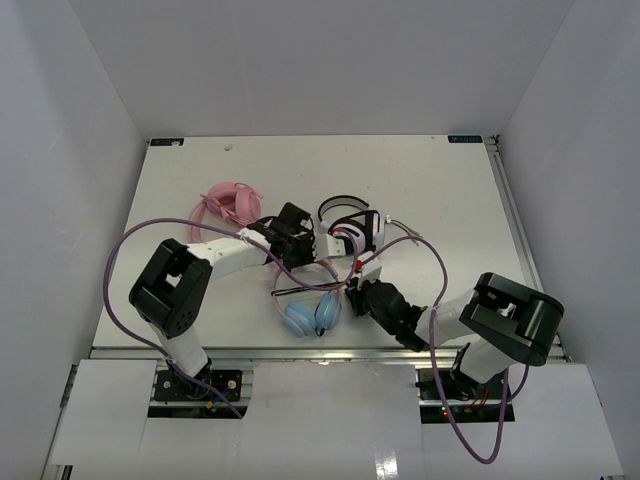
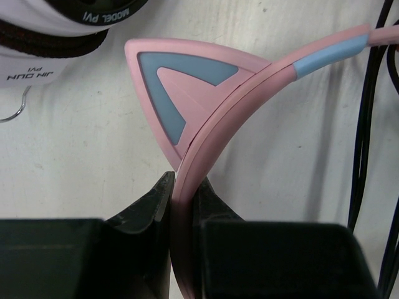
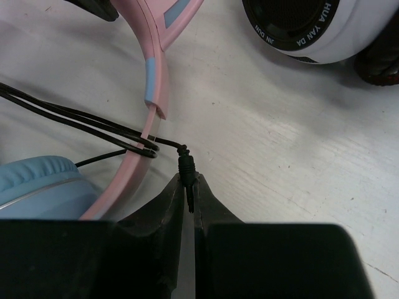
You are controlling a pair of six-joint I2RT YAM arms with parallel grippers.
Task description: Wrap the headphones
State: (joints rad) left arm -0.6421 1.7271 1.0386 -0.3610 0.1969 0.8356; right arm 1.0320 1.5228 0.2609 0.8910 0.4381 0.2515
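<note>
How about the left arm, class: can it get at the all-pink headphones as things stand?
Probably not yet. The left hand is shut on the headband of the blue-cupped headphones; the all-pink headphones lie close by, the way seemingly clear.

The white-and-black headphones (image 3: 355, 28), upper right in the right wrist view, read "HUA YAN DA" and "JIN DUN" on the dark ear-cup ring (image 3: 312, 28). Upper left in the left wrist view, upside down: "MODEL PV1", "JIN DUN".

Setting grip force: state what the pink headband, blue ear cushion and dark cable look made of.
Headband: likely hard plastic, smooth matte, crisp moulded edges.
Ear cushion: probably soft leatherette over padding, faint sheen, bulging.
Cable: rubbery-looking sheath, glossy, bends in loops.
</note>
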